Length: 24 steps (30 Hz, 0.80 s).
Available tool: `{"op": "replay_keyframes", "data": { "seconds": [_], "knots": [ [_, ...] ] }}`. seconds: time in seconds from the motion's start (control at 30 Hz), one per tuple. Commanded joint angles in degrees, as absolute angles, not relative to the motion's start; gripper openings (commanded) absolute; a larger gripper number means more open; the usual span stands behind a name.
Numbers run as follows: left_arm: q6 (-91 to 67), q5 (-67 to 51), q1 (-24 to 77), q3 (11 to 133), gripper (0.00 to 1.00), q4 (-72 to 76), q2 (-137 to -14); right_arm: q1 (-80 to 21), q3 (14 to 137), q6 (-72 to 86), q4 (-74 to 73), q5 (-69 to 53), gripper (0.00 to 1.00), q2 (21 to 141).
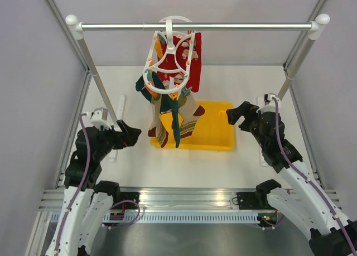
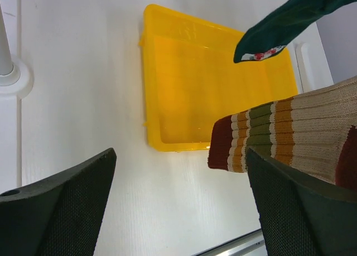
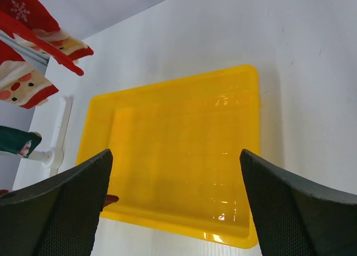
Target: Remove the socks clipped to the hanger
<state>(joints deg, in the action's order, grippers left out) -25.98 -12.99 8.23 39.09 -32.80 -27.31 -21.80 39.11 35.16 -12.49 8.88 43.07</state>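
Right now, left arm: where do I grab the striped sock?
Grip the striped sock just above its dark red end, coming from the left. It hangs free below the hanger, that end lowest and nearest the open left gripper, so a sideways pinch and downward pull probably suits it.

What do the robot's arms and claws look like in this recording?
The left arm and right arm have white lower sections, black joints and black upper sections. A purple cable runs along each. The left claw and right claw are black, with broad fingers that have a fine mesh texture.
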Motion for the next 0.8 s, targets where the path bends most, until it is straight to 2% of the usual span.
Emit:
{"op": "replay_keyframes", "data": {
  "seconds": [0.0, 0.4, 0.63, 0.77],
  "knots": [
    [-24.3, -14.7, 8.3, 40.2, 1.0, -30.8, -26.6, -22.0, 39.5, 33.6, -12.4, 8.0, 0.98, 42.2],
    [-23.9, -16.9, 8.3, 39.9, 1.0, -30.0, -25.9, -22.1, 38.5, 29.5, -10.1, 0.1, 0.98, 41.0],
    [-22.9, -23.6, 8.3, 39.8, 1.0, -27.1, -20.8, -22.0, 39.5, 28.7, -9.1, -5.8, 0.98, 42.8],
    [-23.2, -27.7, 8.3, 40.1, 1.0, -26.1, -16.7, -22.1, 38.5, 28.5, -3.8, -13.3, 0.98, 43.4]
  ]
}}
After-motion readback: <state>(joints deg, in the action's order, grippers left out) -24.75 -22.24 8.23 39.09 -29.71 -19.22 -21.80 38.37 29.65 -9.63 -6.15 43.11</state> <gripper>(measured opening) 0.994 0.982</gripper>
